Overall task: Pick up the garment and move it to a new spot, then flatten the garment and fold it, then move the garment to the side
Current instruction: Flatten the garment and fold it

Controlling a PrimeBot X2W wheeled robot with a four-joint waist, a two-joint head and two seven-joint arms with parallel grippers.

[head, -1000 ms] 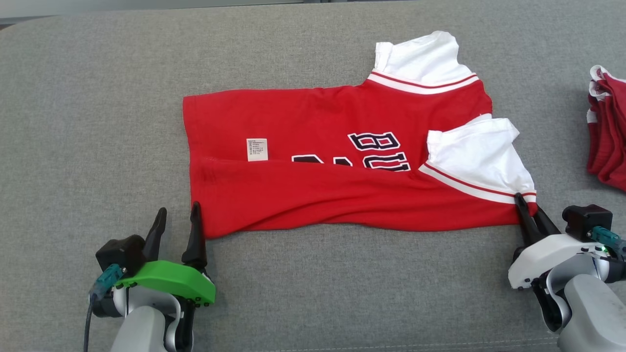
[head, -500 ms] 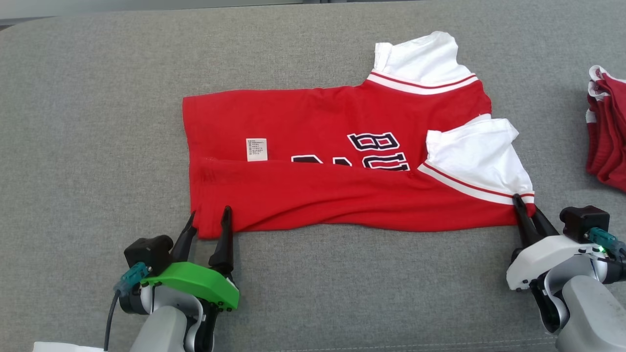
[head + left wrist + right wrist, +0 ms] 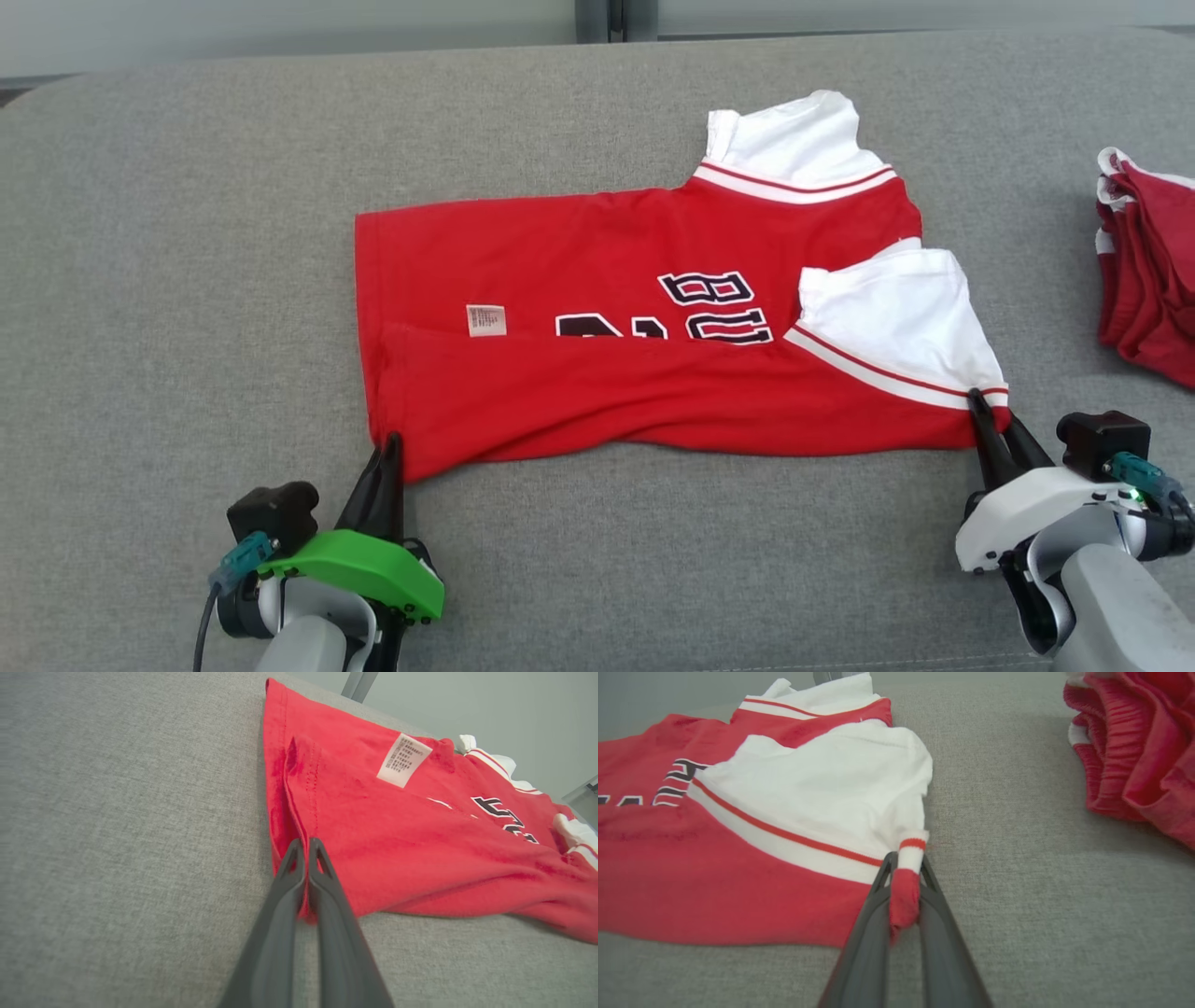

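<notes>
The garment (image 3: 607, 308) is a red jersey with white sleeves and dark lettering, lying partly folded lengthwise on the grey cushion (image 3: 187, 233). My left gripper (image 3: 390, 446) is shut on the garment's near-left hem corner; in the left wrist view the gripper (image 3: 306, 844) pinches the red fabric (image 3: 420, 830) between its fingertips. At the near-right corner my right gripper (image 3: 980, 403) is shut on the sleeve end, and in the right wrist view the gripper (image 3: 906, 861) squeezes a red and white cuff of the garment (image 3: 738, 858).
A pile of other red clothes (image 3: 1144, 266) lies at the right edge of the cushion, also seen in the right wrist view as a red pile (image 3: 1134, 746). Bare grey cushion extends to the left and in front of the jersey.
My left gripper moved right onto the hem corner and closed on it. The right gripper kept its hold. The camera tilted, shifting the whole picture slightly down.
</notes>
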